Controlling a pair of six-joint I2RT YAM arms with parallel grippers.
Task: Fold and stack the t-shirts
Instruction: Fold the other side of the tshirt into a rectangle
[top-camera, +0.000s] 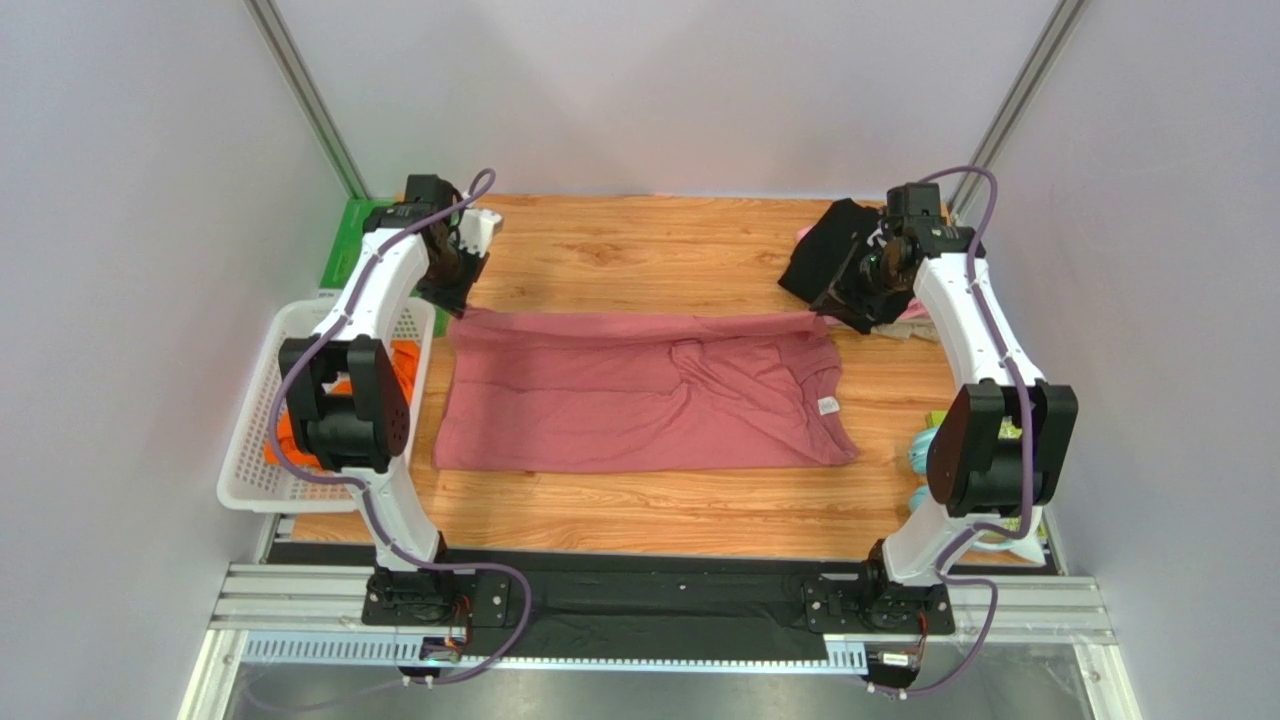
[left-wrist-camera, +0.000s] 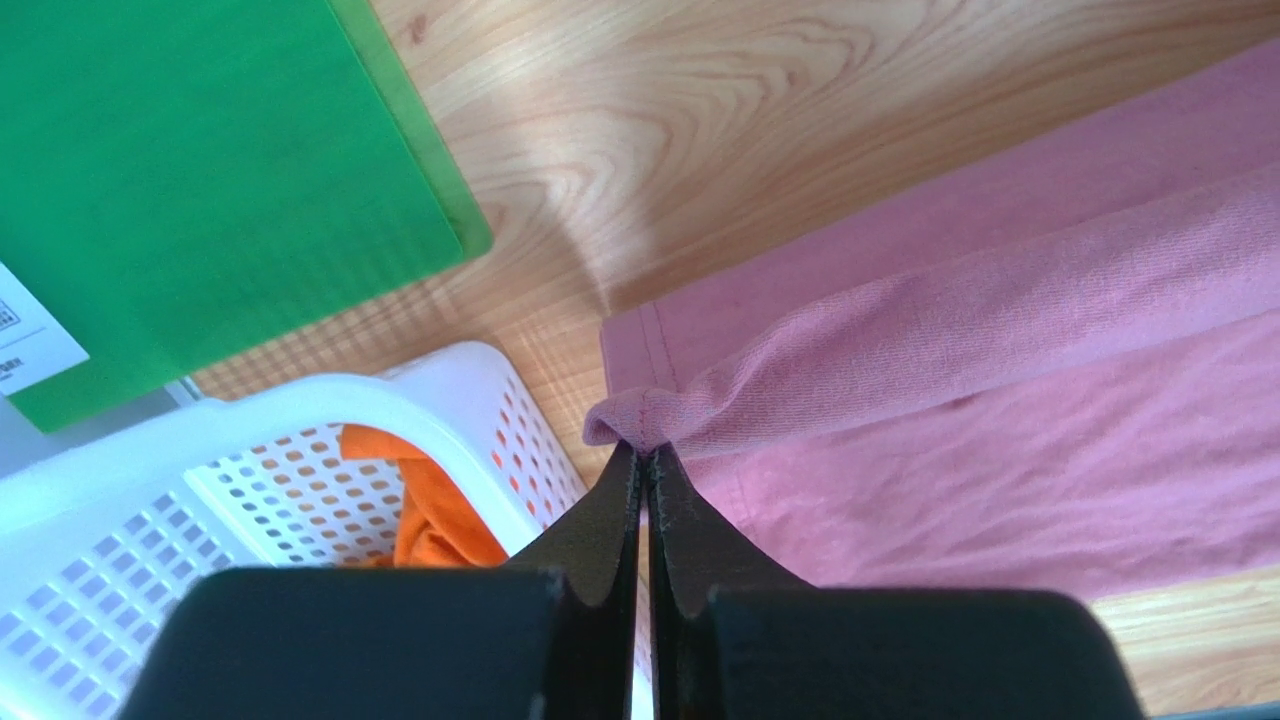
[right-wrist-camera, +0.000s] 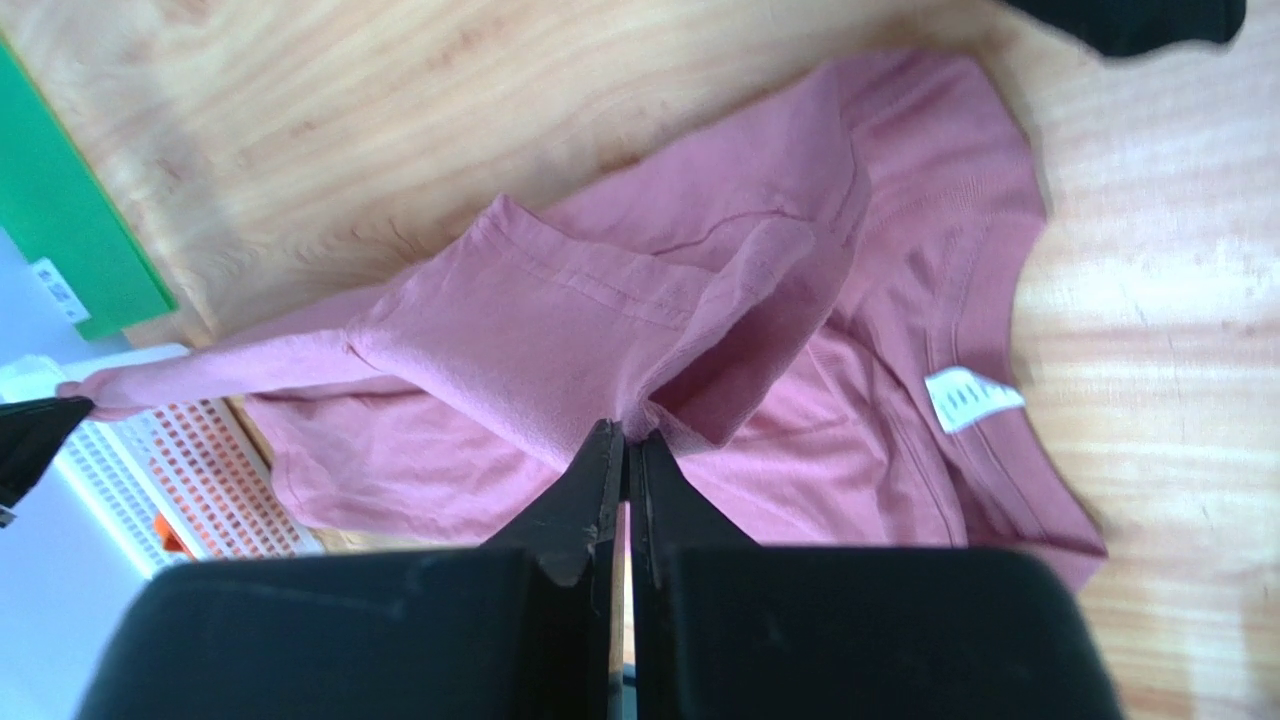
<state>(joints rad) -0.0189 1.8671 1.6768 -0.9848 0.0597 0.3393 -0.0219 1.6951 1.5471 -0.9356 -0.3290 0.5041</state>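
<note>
The dusty-rose t-shirt (top-camera: 631, 398) lies spread across the middle of the table, its white neck label (right-wrist-camera: 974, 398) toward the right. Its far edge is lifted and stretched between both grippers. My left gripper (left-wrist-camera: 646, 447) is shut on a hem corner of the dusty-rose t-shirt (left-wrist-camera: 1022, 420) at the far left (top-camera: 455, 300). My right gripper (right-wrist-camera: 627, 435) is shut on a raised fold of the same shirt (right-wrist-camera: 601, 315) at the far right (top-camera: 842, 308). A black t-shirt (top-camera: 824, 252) lies folded at the back right. An orange t-shirt (left-wrist-camera: 428, 518) sits in the basket.
A white mesh basket (top-camera: 248, 488) stands at the table's left edge, just left of the shirt. A green board (top-camera: 343, 240) lies at the back left corner. Some pale cloth (top-camera: 920, 450) lies under the black t-shirt.
</note>
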